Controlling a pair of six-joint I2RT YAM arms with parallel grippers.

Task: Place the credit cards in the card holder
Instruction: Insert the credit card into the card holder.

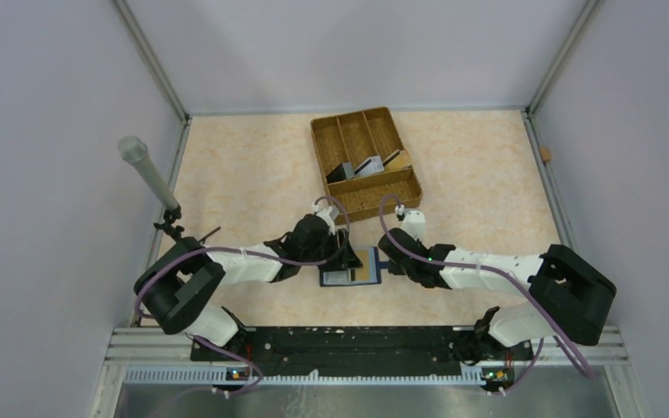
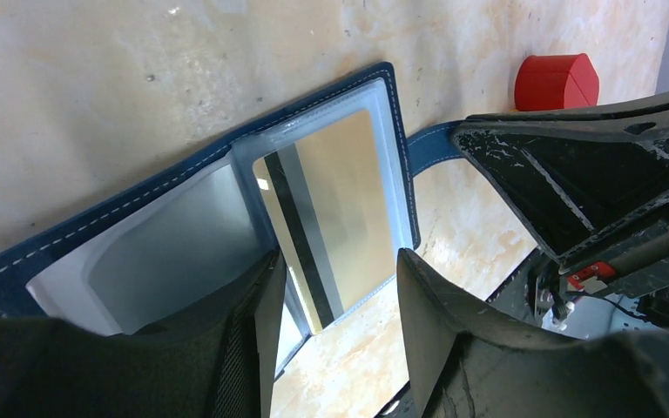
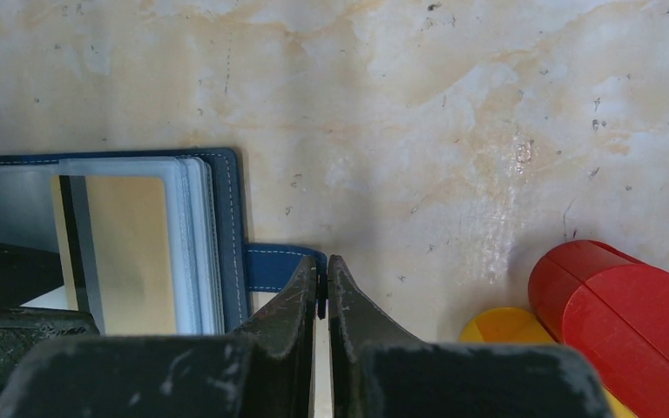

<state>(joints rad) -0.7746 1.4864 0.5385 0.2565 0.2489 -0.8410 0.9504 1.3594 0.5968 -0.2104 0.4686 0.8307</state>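
Card holder (image 1: 349, 267): navy, lying open near tabletop's near edge, between both grippers. Gold card (image 2: 335, 222), dark stripe, inside clear sleeve. Left gripper (image 2: 335, 300): fingers apart over gold card, nothing held. Right gripper (image 3: 323, 300): pinched on snap tab (image 3: 274, 266). Woven tray (image 1: 366, 161): toward far edge, three more cards (image 1: 368, 165) inside. Red piece (image 3: 623, 305), yellow piece (image 3: 501, 326): beside right gripper.

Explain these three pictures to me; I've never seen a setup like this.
The overhead picture shows two robot arms bolted at a table's near edge. The other two come from cameras on each wrist. On the table lie an open blue card holder and a brown divided tray holding more cards. A gold card sits in the holder's clear sleeve. The left gripper stands open over it, holding nothing. The right gripper is shut on the holder's snap tab. Red and yellow pieces lie beside it.
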